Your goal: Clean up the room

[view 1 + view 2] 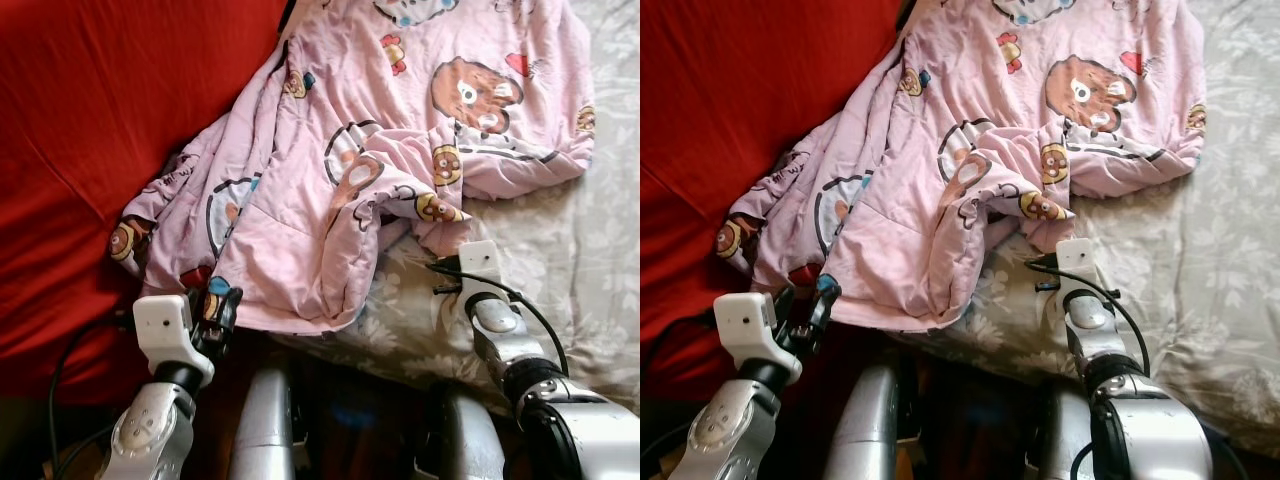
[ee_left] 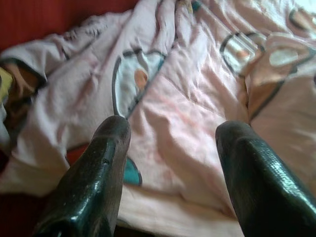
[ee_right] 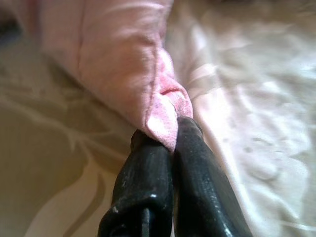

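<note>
right fingers (image 3: 165,148) pinch pink blanket (image 1: 400,130) | left fingers (image 2: 106,163) apart | 1 blanket, 1 floral sheet (image 1: 600,260)

On my left I see a big red cloth (image 1: 90,130); it runs from the top edge down past the middle, with long soft creases slanting across it and a darker fold low down; I cannot tell what it is draped over. On my right is the bed, covered by a grey sheet (image 1: 590,260) printed with pale flowers and leaves; the sheet is wrinkled, lit brightly toward the far right corner, and hangs off the near edge of the bed in loose folds; below that edge everything is in deep shadow and I cannot make it out.
</note>
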Robot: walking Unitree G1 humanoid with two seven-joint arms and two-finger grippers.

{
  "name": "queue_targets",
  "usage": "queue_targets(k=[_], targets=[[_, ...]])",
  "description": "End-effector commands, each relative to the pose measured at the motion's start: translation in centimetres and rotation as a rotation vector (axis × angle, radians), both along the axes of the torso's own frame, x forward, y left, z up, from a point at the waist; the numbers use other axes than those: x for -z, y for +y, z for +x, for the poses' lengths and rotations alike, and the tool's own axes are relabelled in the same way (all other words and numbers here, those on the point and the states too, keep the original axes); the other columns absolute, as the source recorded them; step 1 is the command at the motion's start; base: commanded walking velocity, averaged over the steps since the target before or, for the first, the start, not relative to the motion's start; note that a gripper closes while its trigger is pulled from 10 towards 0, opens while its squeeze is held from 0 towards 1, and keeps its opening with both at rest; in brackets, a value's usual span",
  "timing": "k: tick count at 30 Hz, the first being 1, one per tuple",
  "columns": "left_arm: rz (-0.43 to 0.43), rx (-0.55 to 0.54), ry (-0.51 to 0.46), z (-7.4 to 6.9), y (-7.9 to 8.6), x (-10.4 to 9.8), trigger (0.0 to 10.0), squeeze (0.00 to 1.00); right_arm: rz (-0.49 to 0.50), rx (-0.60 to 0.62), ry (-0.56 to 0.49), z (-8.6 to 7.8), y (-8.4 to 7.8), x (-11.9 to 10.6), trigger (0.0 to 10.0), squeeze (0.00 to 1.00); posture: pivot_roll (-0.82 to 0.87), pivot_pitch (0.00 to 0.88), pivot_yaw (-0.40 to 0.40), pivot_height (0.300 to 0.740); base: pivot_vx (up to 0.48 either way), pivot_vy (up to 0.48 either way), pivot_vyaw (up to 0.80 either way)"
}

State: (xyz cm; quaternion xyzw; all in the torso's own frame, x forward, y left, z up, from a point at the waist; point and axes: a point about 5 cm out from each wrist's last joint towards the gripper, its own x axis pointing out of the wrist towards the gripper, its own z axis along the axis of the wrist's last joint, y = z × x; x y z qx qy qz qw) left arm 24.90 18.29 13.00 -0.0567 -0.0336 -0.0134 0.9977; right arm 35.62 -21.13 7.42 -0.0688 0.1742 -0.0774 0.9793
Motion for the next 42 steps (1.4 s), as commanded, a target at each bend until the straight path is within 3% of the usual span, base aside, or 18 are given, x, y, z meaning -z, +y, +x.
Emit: queue_targets(k=[1,5,6,7,8,14,20,30,42], targets=[[0.027,-0.032,0.035,-0.1,0.9,1.1,10.0,0.0,0.03,0.004,-0.019,-0.2,0.0,0.2,0.0,0.0,0.18,0.1,0.065,0.607,0.0,0.0,0.0],[0.034,-0.058,0.035,1.5,1.3,2.3,10.0,0.0,0.056,0.005,-0.046,-1.2,-0.2,1.2,0.0,0.0,0.15,0.027,0.05,0.607,0.0,0.0,0.0],[0.035,-0.063,0.034,2.0,1.4,2.5,10.0,0.0,0.079,0.031,-0.052,-1.6,-0.5,1.5,8.7,0.0,0.14,0.011,0.048,0.607,0.0,0.0,0.0],[0.035,-0.063,0.034,2.0,1.4,2.5,10.0,0.0,0.079,0.031,-0.052,-1.6,-0.5,1.5,8.7,0.0,0.14,0.011,0.048,0.607,0.0,0.0,0.0],[0.035,-0.067,0.037,2.2,1.6,2.8,10.0,0.0,0.143,0.061,-0.065,-2.3,-0.6,2.3,10.0,0.0,0.13,0.0,0.048,0.607,0.0,0.0,0.0],[0.039,-0.08,0.056,2.7,2.0,4.0,10.0,0.0,0.229,0.084,-0.089,-3.7,0.0,3.7,10.0,0.0,0.1,0.0,0.044,0.607,0.0,0.0,0.0],[0.027,-0.09,0.14,3.2,2.7,6.9,10.0,0.0,0.327,0.063,-0.173,-4.4,2.1,3.9,10.0,0.0,0.08,0.0,0.044,0.622,0.0,0.0,0.0],[0.042,-0.07,0.257,2.4,2.8,10.3,10.0,0.0,0.331,0.04,-0.189,-3.7,3.1,3.1,10.0,0.0,0.06,0.0,0.054,0.667,0.0,0.0,0.0],[0.031,-0.08,0.403,0.6,3.2,13.8,10.0,0.0,0.299,0.006,-0.178,-4.3,3.3,3.6,10.0,0.0,0.06,0.0,0.038,0.737,0.0,0.0,0.0]])
